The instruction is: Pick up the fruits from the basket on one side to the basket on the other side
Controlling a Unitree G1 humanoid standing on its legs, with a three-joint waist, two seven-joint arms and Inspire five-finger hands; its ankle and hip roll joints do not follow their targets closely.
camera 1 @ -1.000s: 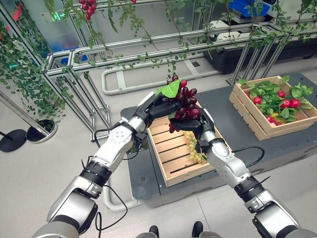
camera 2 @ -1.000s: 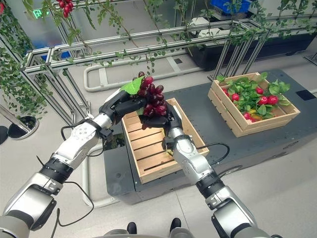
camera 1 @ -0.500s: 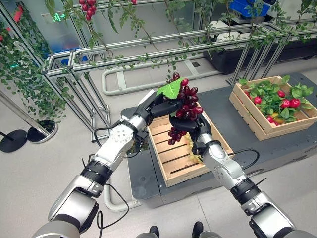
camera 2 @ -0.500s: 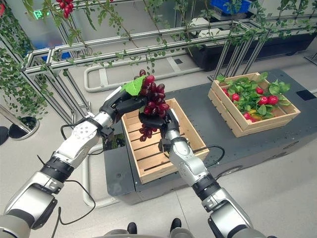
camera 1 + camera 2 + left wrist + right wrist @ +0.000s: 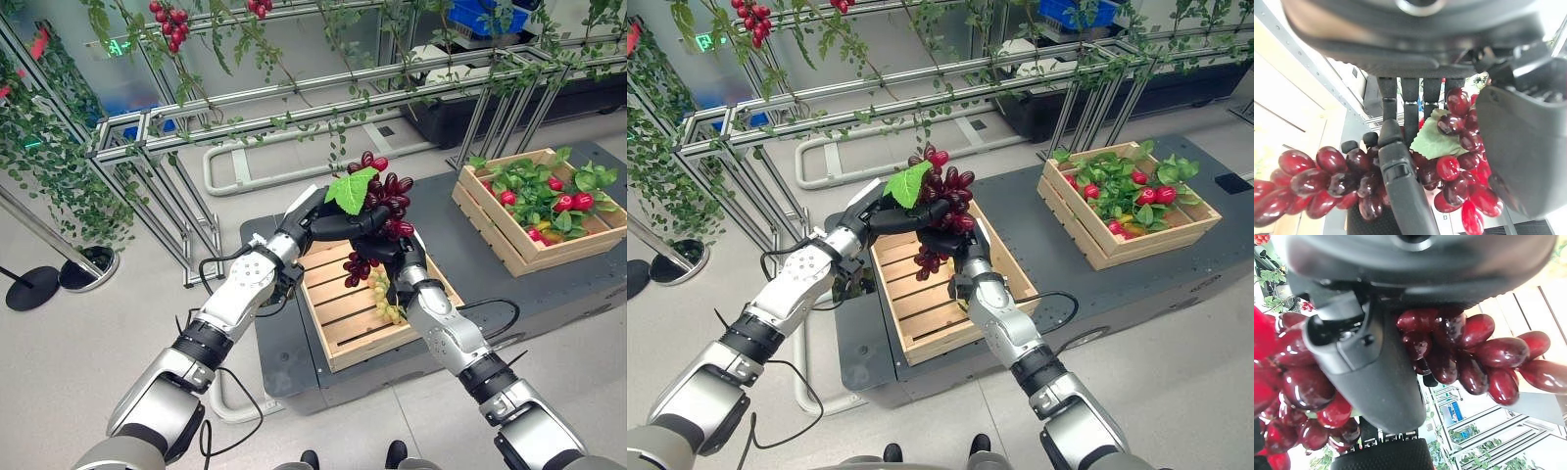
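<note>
A bunch of dark red grapes with a green leaf hangs in the air over the near wooden crate. My left hand is at its upper left side, fingers and thumb spread open. My right hand holds the bunch from below, with the grapes pressed against its thumb. A tail of grapes dangles between the hands. A pale green grape bunch lies in the near crate. The far crate on the right holds leaves and red fruits.
Both crates stand on a dark low platform. Behind it runs a metal frame hung with green vines and a red grape cluster. A black round base stands on the floor at the left.
The red grape bunch has stayed in about the same place. Its lower tail, tucked in a second ago, now hangs loose below.
</note>
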